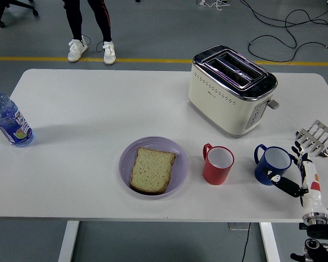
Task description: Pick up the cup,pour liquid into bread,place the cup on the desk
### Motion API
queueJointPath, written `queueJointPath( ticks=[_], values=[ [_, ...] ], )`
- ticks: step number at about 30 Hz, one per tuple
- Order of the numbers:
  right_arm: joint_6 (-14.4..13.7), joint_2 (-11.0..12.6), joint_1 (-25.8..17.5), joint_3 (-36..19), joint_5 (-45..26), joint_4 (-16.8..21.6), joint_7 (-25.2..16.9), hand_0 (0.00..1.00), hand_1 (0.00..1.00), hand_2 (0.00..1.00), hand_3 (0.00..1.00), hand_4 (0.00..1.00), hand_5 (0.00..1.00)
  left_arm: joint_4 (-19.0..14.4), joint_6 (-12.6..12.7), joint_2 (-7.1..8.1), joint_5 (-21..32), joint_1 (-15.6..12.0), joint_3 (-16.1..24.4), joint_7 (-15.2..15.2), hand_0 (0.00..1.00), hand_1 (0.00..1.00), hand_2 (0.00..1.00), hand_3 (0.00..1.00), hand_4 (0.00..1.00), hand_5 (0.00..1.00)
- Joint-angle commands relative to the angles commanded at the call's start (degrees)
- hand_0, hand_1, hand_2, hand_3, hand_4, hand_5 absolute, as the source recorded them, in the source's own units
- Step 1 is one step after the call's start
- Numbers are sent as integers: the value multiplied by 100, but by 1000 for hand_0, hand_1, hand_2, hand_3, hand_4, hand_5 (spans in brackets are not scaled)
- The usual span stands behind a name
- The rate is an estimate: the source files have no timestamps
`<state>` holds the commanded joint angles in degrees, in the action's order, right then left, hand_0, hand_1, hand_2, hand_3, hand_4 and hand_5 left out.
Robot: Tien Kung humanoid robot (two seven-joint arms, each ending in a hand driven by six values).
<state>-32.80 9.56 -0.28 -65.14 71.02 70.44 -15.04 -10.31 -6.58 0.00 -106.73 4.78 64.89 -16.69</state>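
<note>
A slice of bread (152,169) lies on a purple plate (177,154) near the table's front middle. A red cup (218,164) stands upright to the plate's right. A blue cup (272,164) stands upright further right. My right hand (298,170) is at the front right corner, just right of the blue cup, fingers spread and holding nothing. Its thumb reaches toward the blue cup's lower side, apart from it or barely touching. The left arm is out of view.
A cream toaster (231,89) stands behind the cups. A water bottle (8,119) stands at the left edge. A small metal rack (316,137) lies at the right edge. A person's legs (90,28) show beyond the table's far side.
</note>
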Motion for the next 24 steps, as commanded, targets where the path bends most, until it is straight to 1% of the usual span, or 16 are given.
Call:
queueJointPath(
  ticks=[9,11,24],
  values=[
    [-36,-141,240,95,-162,-378,-51,940,857,939,998,998,184,0,-10,0,-26,1,19,1,658,691,711,593,297,900],
    [-85,-191,326,82,-195,-498,-81,940,857,939,998,998,184,0,-13,0,-36,10,27,1,658,691,711,593,297,900],
    [-84,-236,489,149,-402,-786,-102,926,831,923,974,998,189,0,-17,0,32,21,-23,11,656,690,709,593,297,899]
  ],
)
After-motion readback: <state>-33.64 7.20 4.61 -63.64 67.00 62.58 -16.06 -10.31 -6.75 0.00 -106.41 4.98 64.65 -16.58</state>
